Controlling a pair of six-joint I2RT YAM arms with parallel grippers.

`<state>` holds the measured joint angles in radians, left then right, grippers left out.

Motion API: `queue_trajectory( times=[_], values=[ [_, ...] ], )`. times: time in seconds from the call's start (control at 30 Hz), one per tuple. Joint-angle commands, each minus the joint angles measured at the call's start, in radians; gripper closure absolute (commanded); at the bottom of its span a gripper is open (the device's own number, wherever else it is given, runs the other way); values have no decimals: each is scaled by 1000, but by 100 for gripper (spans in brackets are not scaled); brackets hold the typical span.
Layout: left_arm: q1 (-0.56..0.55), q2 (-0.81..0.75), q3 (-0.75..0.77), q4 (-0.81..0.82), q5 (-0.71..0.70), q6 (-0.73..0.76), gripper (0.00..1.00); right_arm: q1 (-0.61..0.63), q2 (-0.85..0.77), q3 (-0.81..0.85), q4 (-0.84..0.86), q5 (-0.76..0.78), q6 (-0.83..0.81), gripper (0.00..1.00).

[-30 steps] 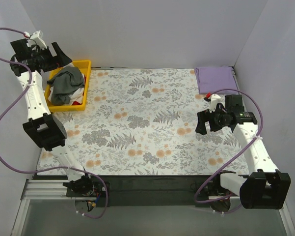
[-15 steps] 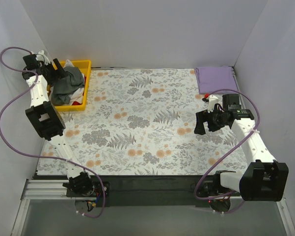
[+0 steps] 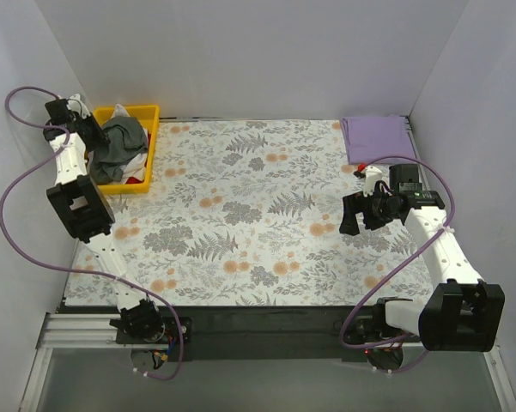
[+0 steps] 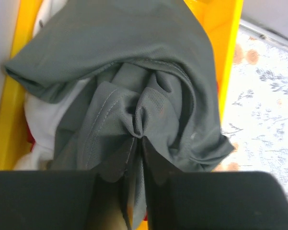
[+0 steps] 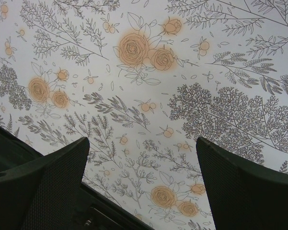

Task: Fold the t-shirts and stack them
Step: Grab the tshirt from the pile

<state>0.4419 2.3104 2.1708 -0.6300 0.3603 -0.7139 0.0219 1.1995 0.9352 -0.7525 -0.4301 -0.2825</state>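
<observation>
A crumpled dark grey t-shirt [image 3: 120,142] [image 4: 115,62] lies heaped in the yellow bin [image 3: 151,142] at the back left. My left gripper [image 3: 94,136] [image 4: 140,139] reaches into the bin and is shut on a pinched fold of that grey cloth. A lavender t-shirt [image 3: 376,137] lies folded flat at the back right corner. My right gripper [image 3: 354,215] [image 5: 143,158] hovers open over the floral tablecloth [image 3: 258,215], right of centre, with nothing between its fingers.
White and red cloth [image 4: 43,115] lies under the grey shirt in the bin [image 4: 227,43]. Grey walls close in the table on three sides. Purple cables loop from both arms.
My left gripper has dropped from above the bin's left rim into the bin and closed on the grey shirt. The right arm shifted only slightly.
</observation>
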Motion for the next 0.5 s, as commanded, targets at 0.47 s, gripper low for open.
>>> queue_trajectory(
  times=[0.47],
  values=[
    [-23,-204,193,87,152,-30,100,-10,-11,33,4,-39,12,2]
  ],
)
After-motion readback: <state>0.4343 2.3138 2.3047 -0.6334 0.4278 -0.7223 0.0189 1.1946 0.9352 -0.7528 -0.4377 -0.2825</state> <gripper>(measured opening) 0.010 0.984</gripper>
